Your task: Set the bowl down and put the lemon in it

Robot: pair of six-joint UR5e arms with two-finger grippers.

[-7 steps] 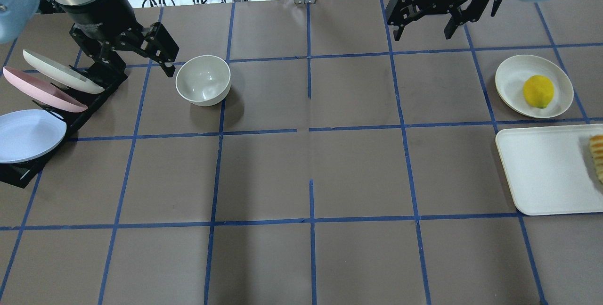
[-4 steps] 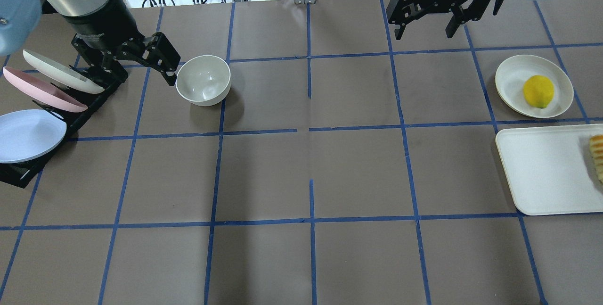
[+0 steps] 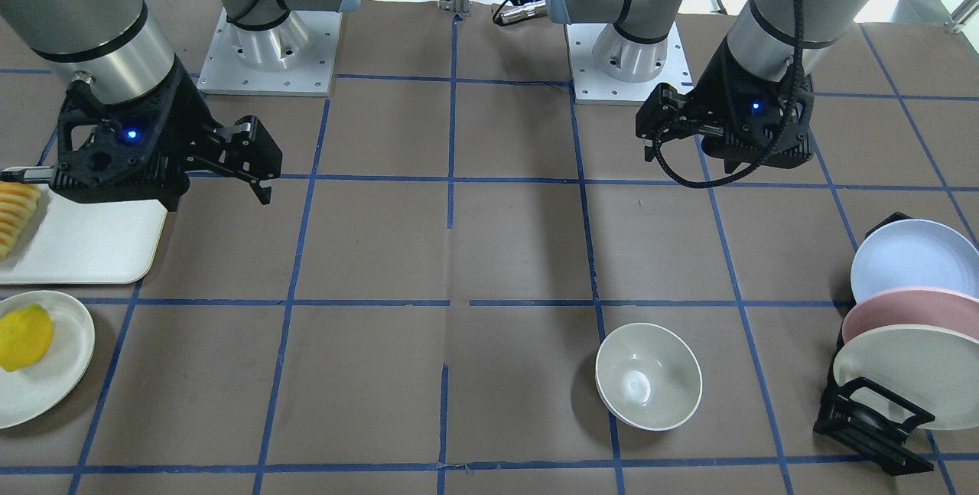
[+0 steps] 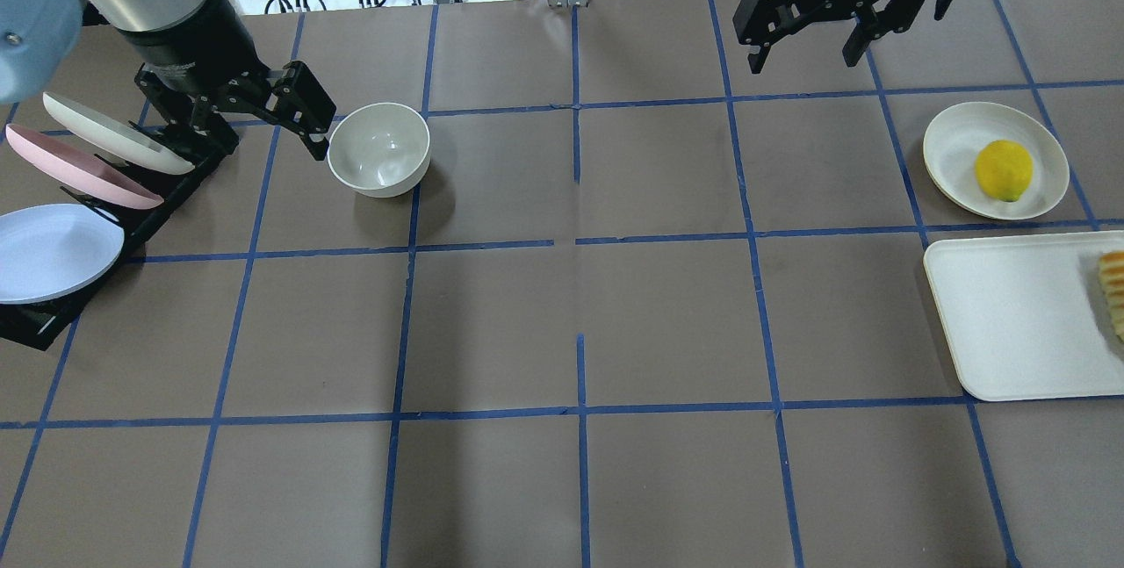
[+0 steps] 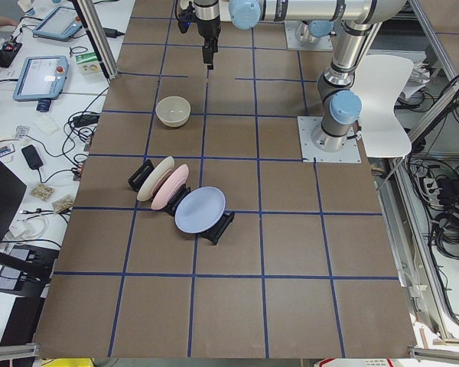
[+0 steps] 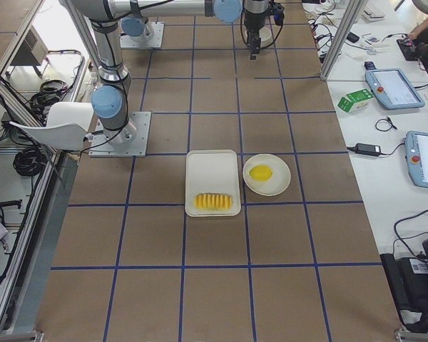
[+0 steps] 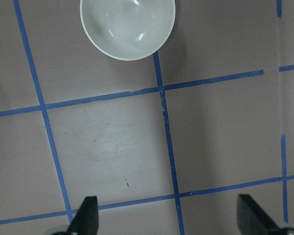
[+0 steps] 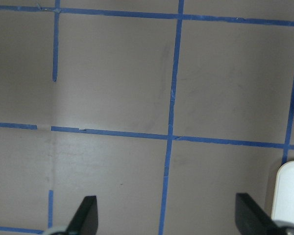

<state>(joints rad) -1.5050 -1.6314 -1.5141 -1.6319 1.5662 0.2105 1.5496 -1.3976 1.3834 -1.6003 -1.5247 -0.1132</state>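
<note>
- Overhead: the bowl (image 4: 378,149) stands upright and empty on the bench (image 4: 667,322), toward its far left corner. The left end effector (image 4: 263,133) hangs beside it, released and holding nothing.
- The lemon (image 4: 1004,170) lies in a shallow cream plate (image 4: 953,133) near the bench's right edge, well apart from the bowl. The right end effector (image 4: 803,59) hovers by the far edge, released and empty.
- A white tray (image 4: 1010,322) at the right edge carries sliced food (image 4: 1113,291). A black rack (image 4: 167,193) at the left edge holds three tilted plates (image 4: 61,248).
- Front-facing: the bowl's glossy inside holds nothing.
- Left wrist: the fingers (image 7: 85,220) are spread wide over bare bench, with the bowl ahead of them and untouched.
- Right wrist: the fingers (image 8: 87,215) are spread wide, and the tray's corner shows.
</note>
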